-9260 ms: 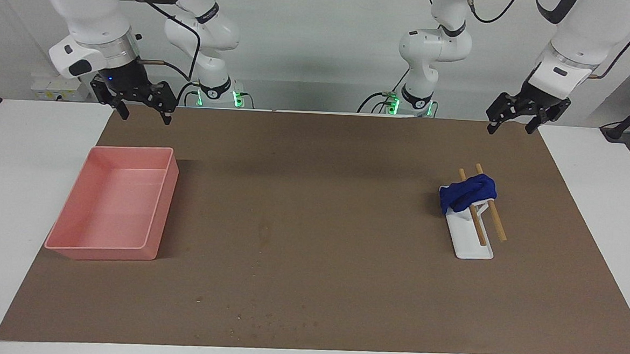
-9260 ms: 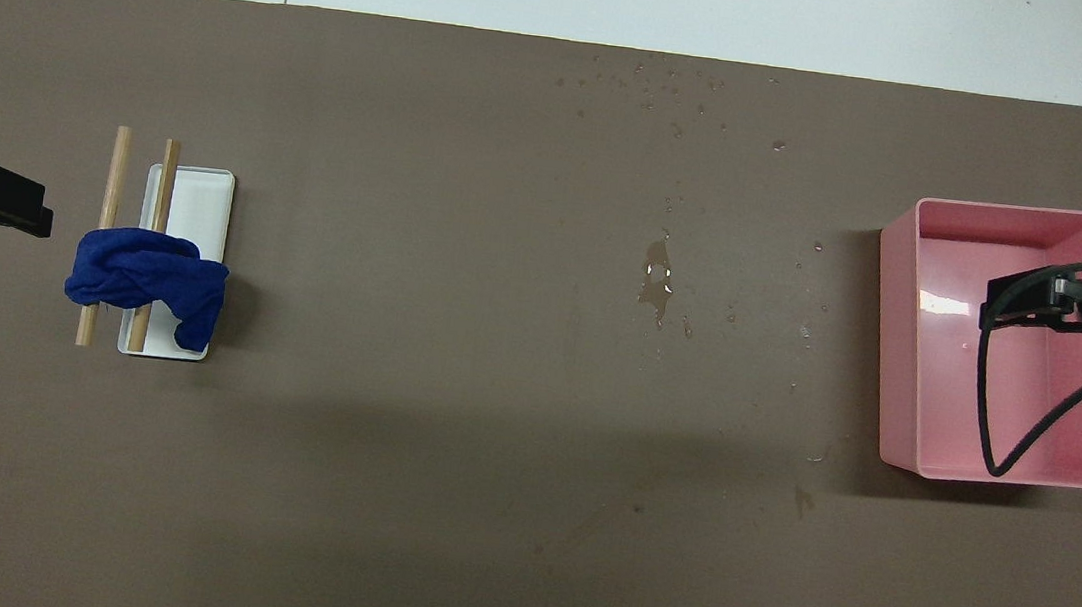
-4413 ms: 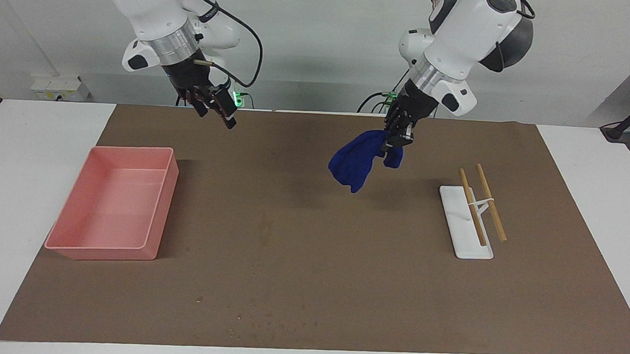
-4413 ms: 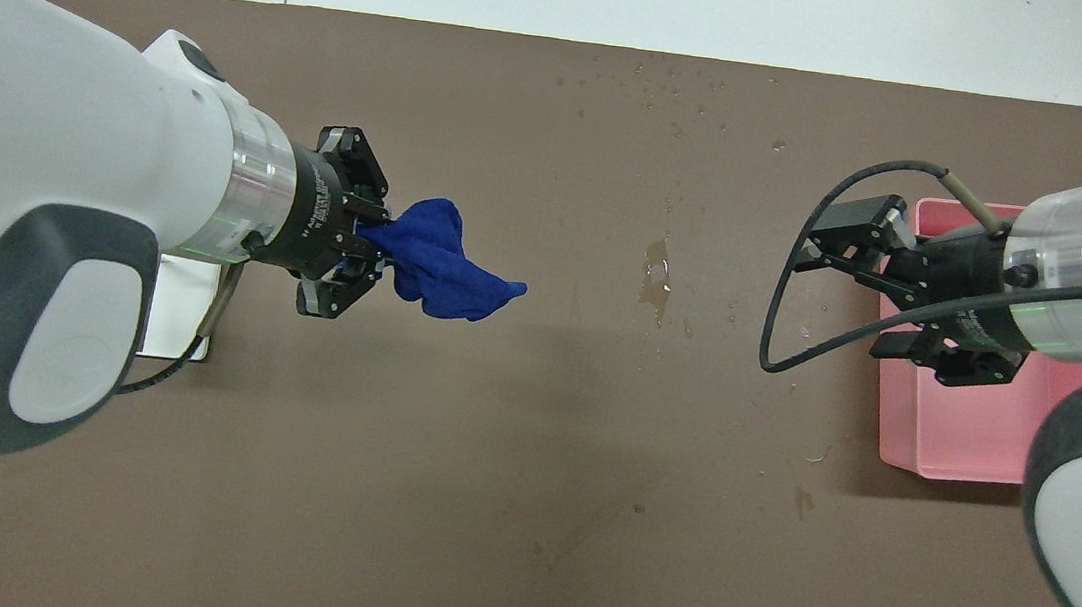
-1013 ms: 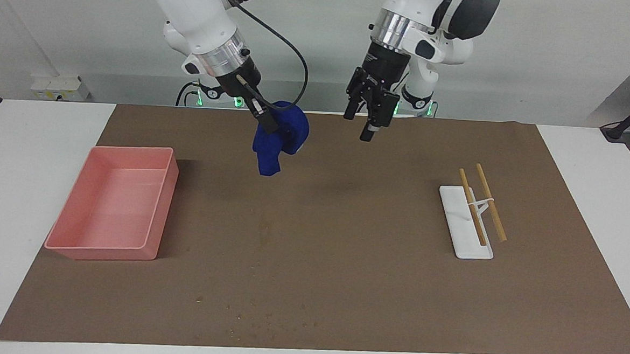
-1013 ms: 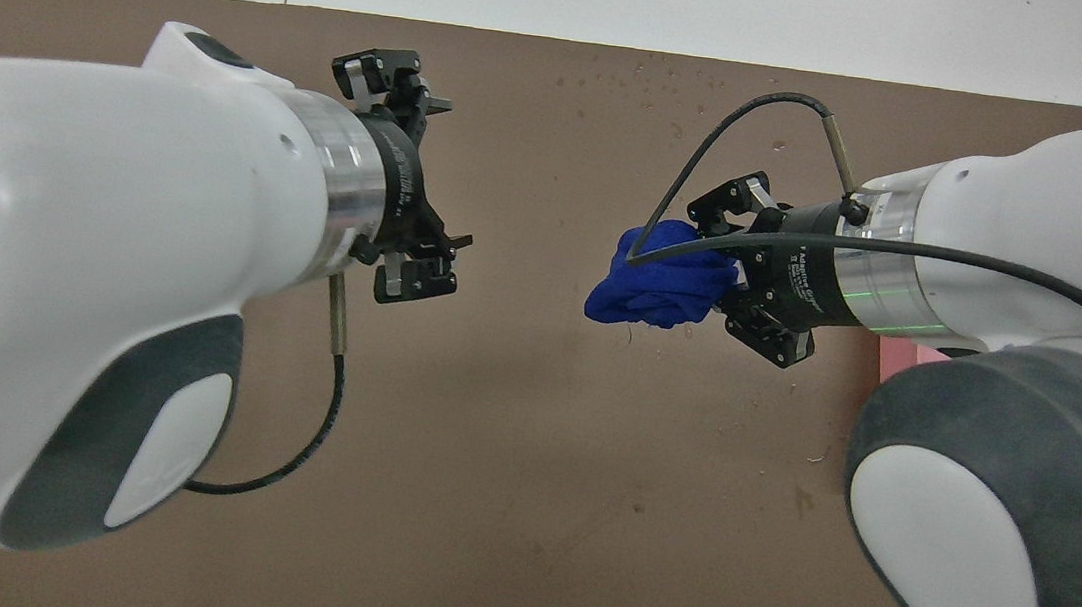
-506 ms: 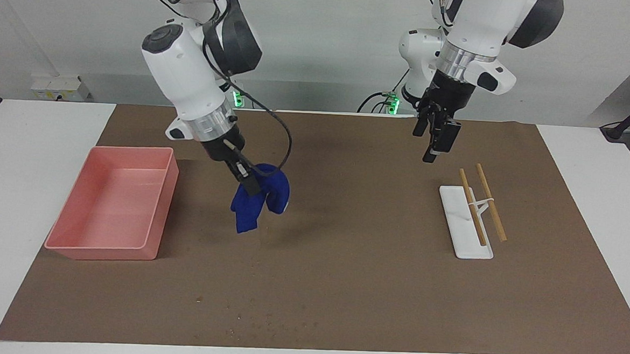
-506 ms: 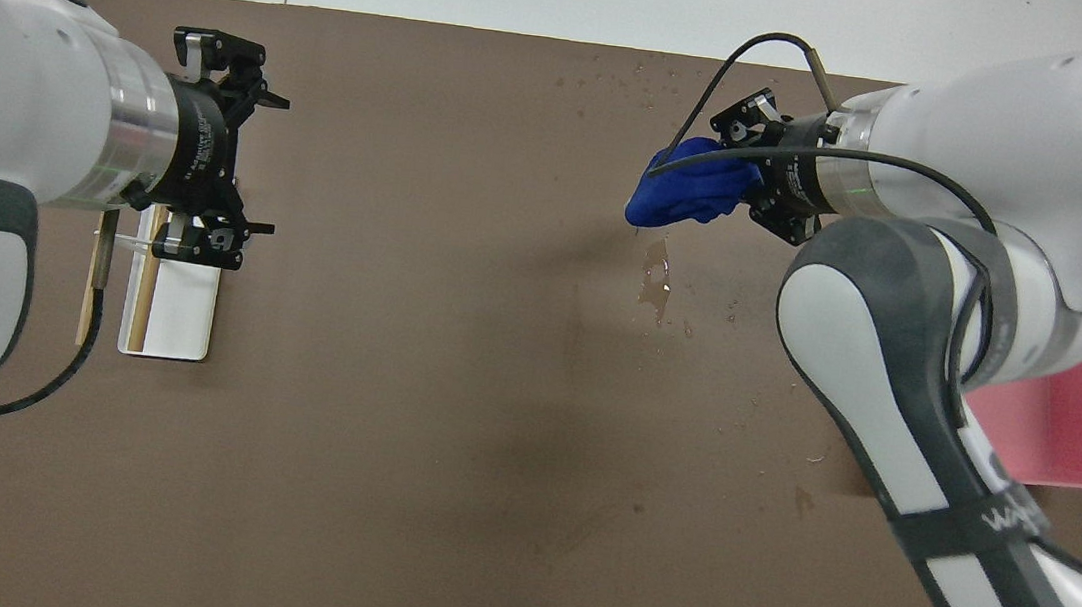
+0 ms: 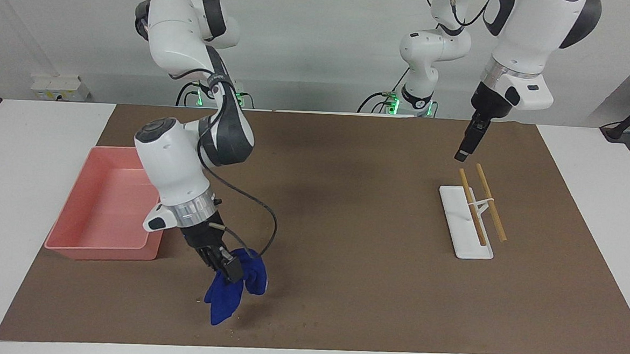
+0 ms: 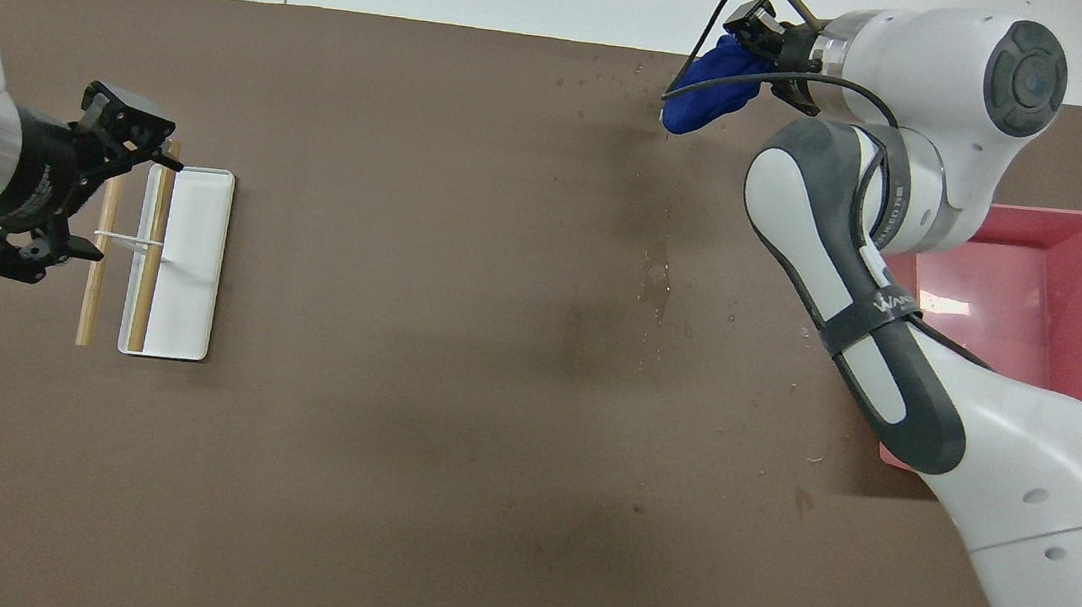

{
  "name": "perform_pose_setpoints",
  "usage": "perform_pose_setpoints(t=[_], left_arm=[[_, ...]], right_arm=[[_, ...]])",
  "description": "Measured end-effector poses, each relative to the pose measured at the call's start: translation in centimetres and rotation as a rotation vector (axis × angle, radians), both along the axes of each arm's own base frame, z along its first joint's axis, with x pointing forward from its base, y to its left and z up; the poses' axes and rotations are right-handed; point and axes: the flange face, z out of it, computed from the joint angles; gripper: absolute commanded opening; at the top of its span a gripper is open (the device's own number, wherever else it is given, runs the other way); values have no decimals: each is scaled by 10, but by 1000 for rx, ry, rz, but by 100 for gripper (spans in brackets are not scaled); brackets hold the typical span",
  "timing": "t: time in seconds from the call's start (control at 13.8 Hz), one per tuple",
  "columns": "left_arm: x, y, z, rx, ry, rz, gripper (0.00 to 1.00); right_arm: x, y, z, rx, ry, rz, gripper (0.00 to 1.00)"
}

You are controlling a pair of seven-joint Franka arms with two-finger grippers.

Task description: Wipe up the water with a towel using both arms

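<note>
While the right hand (image 9: 227,270) gripped the blue towel (image 9: 232,290) over droplets (image 10: 670,76) at the brown mat's (image 9: 343,265) edge farthest from the robots, the left hand (image 9: 464,152) hung wide over the white rack (image 9: 466,222); the pink bin (image 9: 103,209) sat apart.

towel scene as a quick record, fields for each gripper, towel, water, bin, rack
right gripper: shut on the blue towel, over the mat's edge farthest from the robots
towel: hanging from the gripper, lowest tip at or just above the mat
water: small puddle mid-mat, specks near the towel
left gripper: open, empty, raised over the rack
pink bin: on the mat at the right arm's end
rack: white tray with two wooden rods, bare
</note>
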Motion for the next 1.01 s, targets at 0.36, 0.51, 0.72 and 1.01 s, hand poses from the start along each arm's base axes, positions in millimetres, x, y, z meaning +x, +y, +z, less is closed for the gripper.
perform_pose_setpoints(t=[0.36, 0.51, 0.72, 1.01], left_arm=[[-2, 62, 0, 39, 27, -329, 100], [-2, 88, 0, 87, 29, -447, 100], [-2, 89, 1, 126, 34, -574, 100], [-5, 81, 4, 135, 43, -681, 100]], right_arm=[[26, 3, -77, -68, -107, 98, 0], [21, 11, -94, -103, -93, 164, 0], [3, 22, -123, -163, -51, 286, 0], [-26, 22, -138, -182, 21, 323, 0]])
